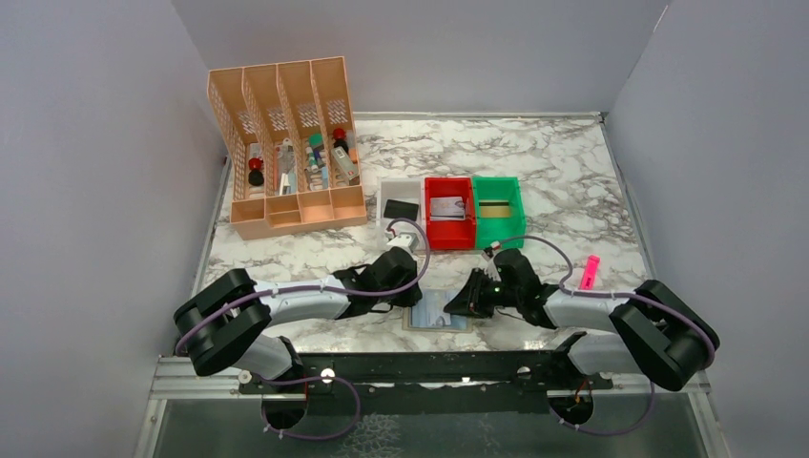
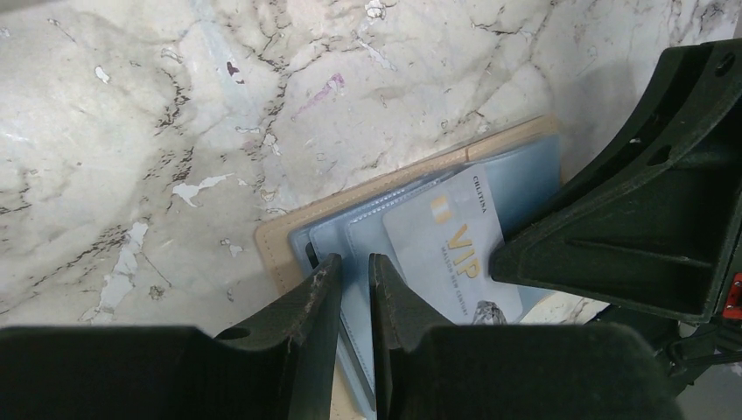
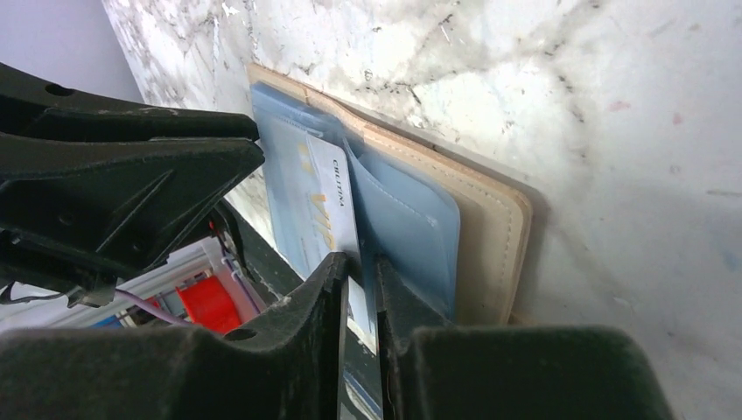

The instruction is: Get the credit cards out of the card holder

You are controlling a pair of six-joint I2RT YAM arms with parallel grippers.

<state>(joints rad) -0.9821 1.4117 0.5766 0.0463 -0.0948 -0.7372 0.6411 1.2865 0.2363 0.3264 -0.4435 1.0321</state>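
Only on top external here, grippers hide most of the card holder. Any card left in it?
Observer: Yes, left wrist shows one pale VIP card partway out of a card holder pocket.
Operator: Is the right gripper on it?
Observer: The card's edge runs between its fingers; whether they pinch it, I cannot tell.
Operator: And the left gripper?
Observer: Its tips are at the holder's blue panel, near the tan border.

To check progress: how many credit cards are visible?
4: black card in white bin, silver card in red bin, striped card in green bin, VIP card in the card holder. More may be hidden.
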